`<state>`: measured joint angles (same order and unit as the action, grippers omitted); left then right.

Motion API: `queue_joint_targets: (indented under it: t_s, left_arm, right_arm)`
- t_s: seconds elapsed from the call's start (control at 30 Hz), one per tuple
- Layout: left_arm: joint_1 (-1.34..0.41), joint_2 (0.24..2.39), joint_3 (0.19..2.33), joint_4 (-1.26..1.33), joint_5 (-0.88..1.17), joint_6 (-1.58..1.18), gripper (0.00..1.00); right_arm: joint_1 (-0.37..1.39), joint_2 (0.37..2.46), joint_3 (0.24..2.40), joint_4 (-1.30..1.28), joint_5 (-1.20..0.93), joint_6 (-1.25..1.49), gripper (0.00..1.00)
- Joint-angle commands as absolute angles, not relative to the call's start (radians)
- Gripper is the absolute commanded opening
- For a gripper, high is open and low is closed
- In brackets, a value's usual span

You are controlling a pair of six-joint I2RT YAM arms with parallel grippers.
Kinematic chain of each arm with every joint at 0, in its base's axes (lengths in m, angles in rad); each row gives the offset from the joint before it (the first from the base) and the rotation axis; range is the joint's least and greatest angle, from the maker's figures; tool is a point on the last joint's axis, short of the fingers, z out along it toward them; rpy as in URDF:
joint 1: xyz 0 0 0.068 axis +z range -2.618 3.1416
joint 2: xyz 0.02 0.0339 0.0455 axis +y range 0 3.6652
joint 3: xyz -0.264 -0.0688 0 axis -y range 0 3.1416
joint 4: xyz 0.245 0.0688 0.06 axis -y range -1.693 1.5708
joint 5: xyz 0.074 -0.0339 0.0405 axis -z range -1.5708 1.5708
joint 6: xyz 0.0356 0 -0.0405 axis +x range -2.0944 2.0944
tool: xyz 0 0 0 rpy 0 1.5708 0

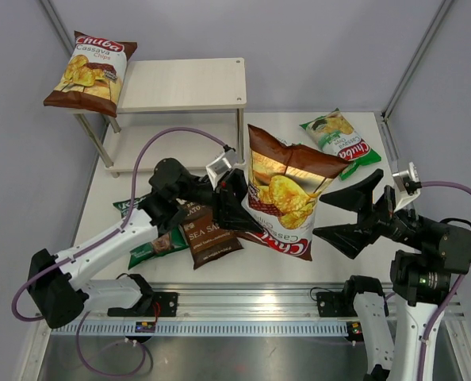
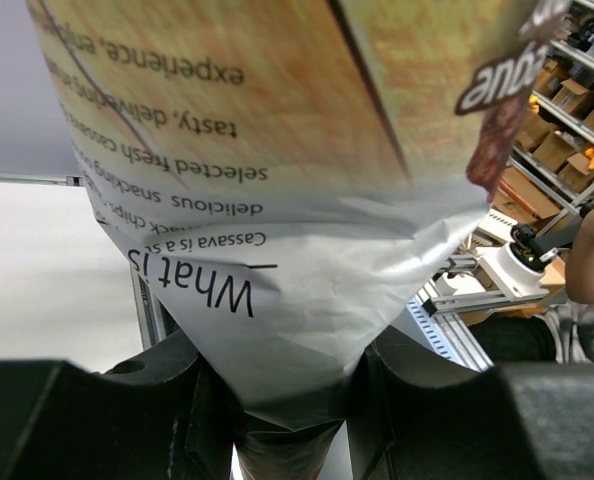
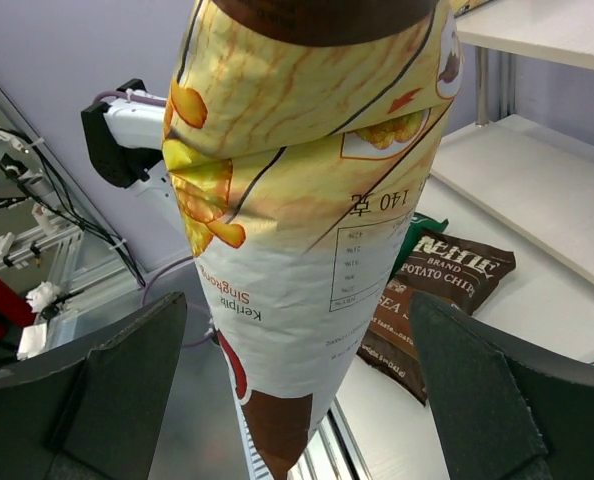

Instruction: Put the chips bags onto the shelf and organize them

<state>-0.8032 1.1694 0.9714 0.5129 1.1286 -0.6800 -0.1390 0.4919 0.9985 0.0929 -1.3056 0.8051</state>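
Note:
My left gripper [image 1: 239,202] is shut on the edge of a brown Chuba Cassava chips bag [image 1: 287,194] and holds it upside down above the table. In the left wrist view the bag [image 2: 277,150] is pinched between the jaws [image 2: 287,385]. My right gripper [image 1: 324,214] stands open just right of that bag; its wrist view shows the bag [image 3: 297,200] hanging between the spread fingers [image 3: 297,310], untouched. A second brown Chuba bag [image 1: 91,71] lies on the left end of the shelf [image 1: 192,83] top board.
A green Chuba bag [image 1: 338,136] lies on the table at the back right. The Kettle Sea Salt bag [image 1: 208,234] [image 3: 447,290] and dark green bags [image 1: 152,250] lie under my left arm. The shelf's lower board [image 3: 537,170] is bare.

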Motion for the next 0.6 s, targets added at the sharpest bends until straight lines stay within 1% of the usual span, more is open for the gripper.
queue_joint_targets:
  t_s: [0.0, 0.03, 0.1, 0.13, 0.17, 0.27, 0.4, 0.53, 0.57]
  left_arm:
    - [-0.801, 1.19, 1.023, 0.659, 1.152, -0.803, 0.13]
    - [-0.802, 1.196, 1.019, 0.743, 1.166, -0.83, 0.13]
    - [-0.805, 1.206, 1.022, 0.794, 1.163, -0.885, 0.13]
    - [-0.805, 1.216, 1.034, 0.792, 1.155, -0.888, 0.13]
    - [-0.807, 1.224, 1.043, 0.779, 1.154, -0.888, 0.13]
    - [-0.807, 1.264, 1.1, 0.701, 1.146, -0.87, 0.12]
    - [-0.807, 1.315, 1.144, 0.661, 1.141, -0.873, 0.1]
    - [-0.807, 1.364, 1.192, 0.658, 1.132, -0.909, 0.09]
    - [-0.805, 1.383, 1.198, 0.657, 1.134, -0.916, 0.09]
  right_arm:
    - [-0.123, 0.526, 1.038, 0.073, -1.303, 0.815, 0.99]
    - [-0.123, 0.552, 1.051, 0.025, -1.287, 0.786, 0.99]
    - [-0.123, 0.584, 1.078, -0.07, -1.279, 0.735, 1.0]
    - [-0.121, 0.601, 1.072, -0.04, -1.285, 0.758, 0.99]
    - [-0.121, 0.606, 1.049, 0.069, -1.289, 0.834, 0.99]
    - [-0.12, 0.618, 1.022, 0.234, -1.313, 0.968, 0.99]
    - [-0.111, 0.662, 1.029, 0.267, -1.31, 1.011, 0.99]
    - [-0.091, 0.702, 1.008, 0.362, -1.305, 1.126, 0.99]
    - [-0.084, 0.71, 1.003, 0.429, -1.315, 1.153, 0.99]
